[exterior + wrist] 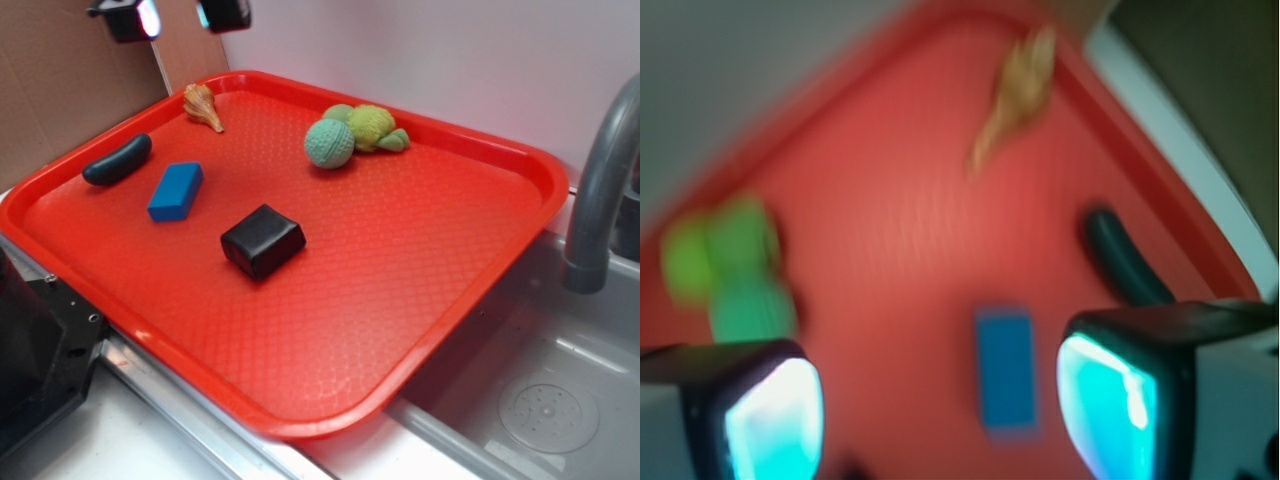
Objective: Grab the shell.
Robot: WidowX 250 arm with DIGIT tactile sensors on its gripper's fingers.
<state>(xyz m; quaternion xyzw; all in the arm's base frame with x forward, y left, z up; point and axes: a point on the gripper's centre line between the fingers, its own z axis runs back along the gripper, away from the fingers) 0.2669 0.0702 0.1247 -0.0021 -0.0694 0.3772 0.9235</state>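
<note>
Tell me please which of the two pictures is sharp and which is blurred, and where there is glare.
Exterior view: sharp, evenly lit; the shell and blue block have crisp edges, with soft sheen on the red tray. Wrist view: blurred throughout; shell and block are smeared, and the gripper finger pads glow cyan.

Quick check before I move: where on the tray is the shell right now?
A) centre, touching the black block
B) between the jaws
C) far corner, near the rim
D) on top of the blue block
C: the shell lies by the tray's far corner rim, apart from every other object.
</note>
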